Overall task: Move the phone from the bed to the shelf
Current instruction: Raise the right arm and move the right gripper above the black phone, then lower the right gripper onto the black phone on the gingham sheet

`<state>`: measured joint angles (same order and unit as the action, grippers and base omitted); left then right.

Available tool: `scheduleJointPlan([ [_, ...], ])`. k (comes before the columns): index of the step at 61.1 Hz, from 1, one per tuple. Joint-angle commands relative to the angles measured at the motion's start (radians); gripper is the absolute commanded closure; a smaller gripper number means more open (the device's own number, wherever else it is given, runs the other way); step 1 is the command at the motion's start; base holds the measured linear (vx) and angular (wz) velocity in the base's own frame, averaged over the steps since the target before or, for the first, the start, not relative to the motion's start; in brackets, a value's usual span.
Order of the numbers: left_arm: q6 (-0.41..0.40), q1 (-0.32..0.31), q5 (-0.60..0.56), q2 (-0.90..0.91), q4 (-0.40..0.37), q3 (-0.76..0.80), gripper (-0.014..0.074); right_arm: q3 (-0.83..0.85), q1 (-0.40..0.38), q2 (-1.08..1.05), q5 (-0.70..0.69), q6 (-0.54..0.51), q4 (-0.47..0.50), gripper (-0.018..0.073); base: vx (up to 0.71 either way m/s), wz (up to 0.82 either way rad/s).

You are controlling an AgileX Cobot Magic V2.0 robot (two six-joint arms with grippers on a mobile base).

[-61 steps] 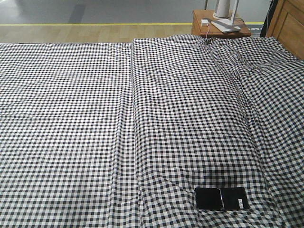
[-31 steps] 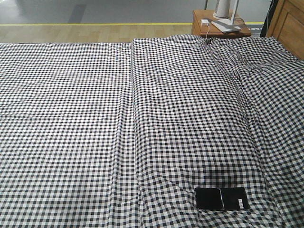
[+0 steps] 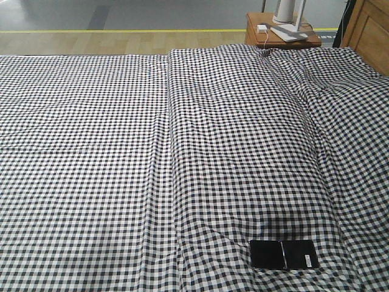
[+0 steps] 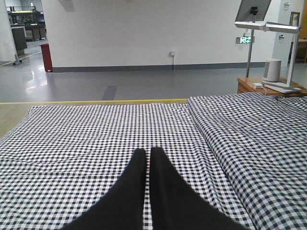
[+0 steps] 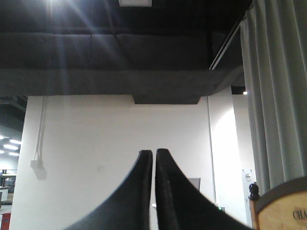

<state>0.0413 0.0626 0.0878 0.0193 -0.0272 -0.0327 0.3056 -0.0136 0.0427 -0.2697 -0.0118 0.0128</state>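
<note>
The phone [image 3: 284, 254], a glossy black slab with a crease and a small white sticker, lies flat on the bed [image 3: 121, 152] near the front right of the front-facing view. The gingham sheet is wrinkled around it. Neither gripper shows in that view. In the left wrist view my left gripper [image 4: 147, 152] is shut with nothing in it, hovering over the checked sheet [image 4: 86, 134]. My right gripper [image 5: 154, 153] is shut and empty too, pointing up at a white wall and dark ceiling. No phone appears in either wrist view. The shelf is out of view.
A small reddish-brown bedside table [image 3: 281, 35] stands past the far right corner of the bed, carrying a white lamp base [image 3: 288, 11] and a charger. A wooden headboard [image 3: 371, 30] rises at the right edge. Grey floor with a yellow line [image 3: 121, 30] lies beyond.
</note>
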Motion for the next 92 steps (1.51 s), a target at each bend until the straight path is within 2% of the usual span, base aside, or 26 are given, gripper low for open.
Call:
scheduleJointPlan([
  [1, -0.009, -0.006, -0.072, 0.007, -0.01, 0.025, 0.0595, 0.128, 0.0, 0.09, 0.036, -0.008, -0.004, 0.0564, 0.0, 0.0],
  [21, -0.009, -0.006, -0.072, 0.007, -0.01, 0.025, 0.0595, 0.439, 0.0, 0.421, 0.389, -0.008, -0.004, 0.0564, 0.0, 0.0],
  [37, -0.009, -0.006, -0.072, 0.007, -0.01, 0.025, 0.0595, 0.479, 0.0, 0.634, 0.6, -0.014, -0.005, 0.053, 0.0, 0.0],
  [49, -0.009, -0.006, -0.072, 0.007, -0.01, 0.025, 0.0595, 0.479, 0.0, 0.772, 0.75, -0.031, -0.005, 0.0378, 0.0, 0.0],
  [60, -0.009, -0.006, -0.072, 0.007, -0.01, 0.025, 0.0595, 0.479, 0.0, 0.863, 0.824, -0.031, -0.005, 0.0113, 0.0, 0.0],
  [67, -0.009, -0.006, -0.072, 0.007, -0.01, 0.025, 0.0595, 0.474, 0.0, 0.896, 0.825, -0.027, -0.004, -0.0054, 0.0, 0.0],
  [73, -0.009, -0.006, -0.072, 0.007, -0.01, 0.025, 0.0595, 0.474, 0.0, 0.912, 0.826, -0.022, -0.004, -0.0153, 0.0, 0.0],
  [78, -0.009, -0.006, -0.072, 0.007, -0.01, 0.025, 0.0595, 0.474, 0.0, 0.914, 0.824, -0.023, -0.007, -0.0169, 0.0, 0.0],
  [92, -0.009, -0.006, -0.072, 0.007, -0.01, 0.025, 0.0595, 0.478, -0.001, 0.925, 0.895, -0.015, -0.013, -0.0132, 0.0, 0.0],
])
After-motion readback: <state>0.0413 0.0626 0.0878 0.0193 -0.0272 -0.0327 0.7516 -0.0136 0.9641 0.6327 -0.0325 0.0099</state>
